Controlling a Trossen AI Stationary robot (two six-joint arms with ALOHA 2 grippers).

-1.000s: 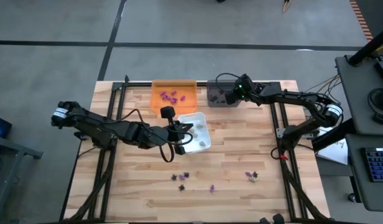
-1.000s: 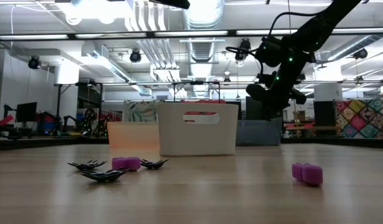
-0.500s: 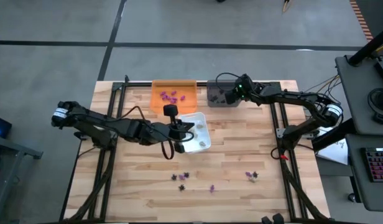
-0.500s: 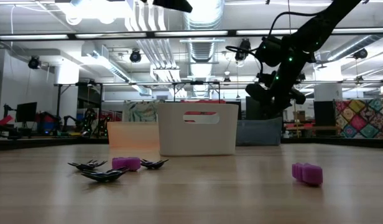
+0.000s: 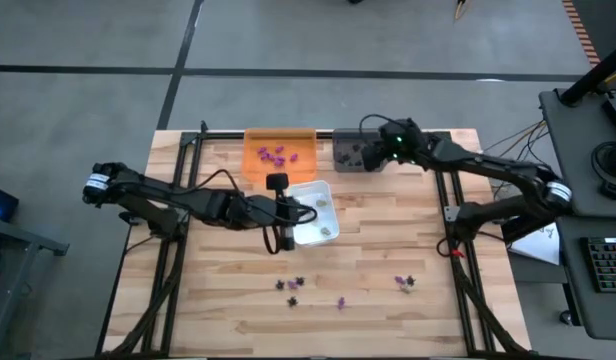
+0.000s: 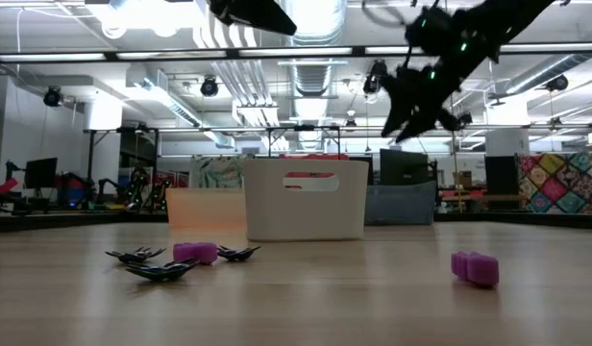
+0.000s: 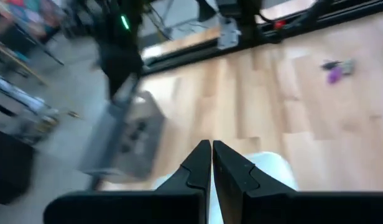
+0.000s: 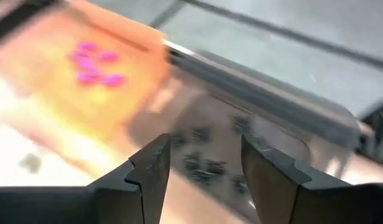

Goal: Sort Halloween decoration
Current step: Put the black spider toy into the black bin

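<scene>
Clearly the white tray (image 5: 315, 212) is the hub: the left gripper (image 5: 284, 215), fingers pressed shut on nothing, hovers at its near-left edge. Purple pieces (image 5: 277, 154) lie in the orange tray (image 5: 280, 138) behind it, black ones (image 8: 201, 163) in the grey tray (image 5: 352, 150), where the right gripper (image 5: 380, 153) hangs spread and empty. Loose decorations (image 5: 292, 285) lie well in front: likely light, rigid, skittish, so pinch across the body

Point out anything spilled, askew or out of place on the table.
Nothing is spilled or damaged. The orange tray, white tray and grey tray sit upright. The only strays are tiny purple and black toy pieces loose on the wooden table, apparently unsorted.
</scene>
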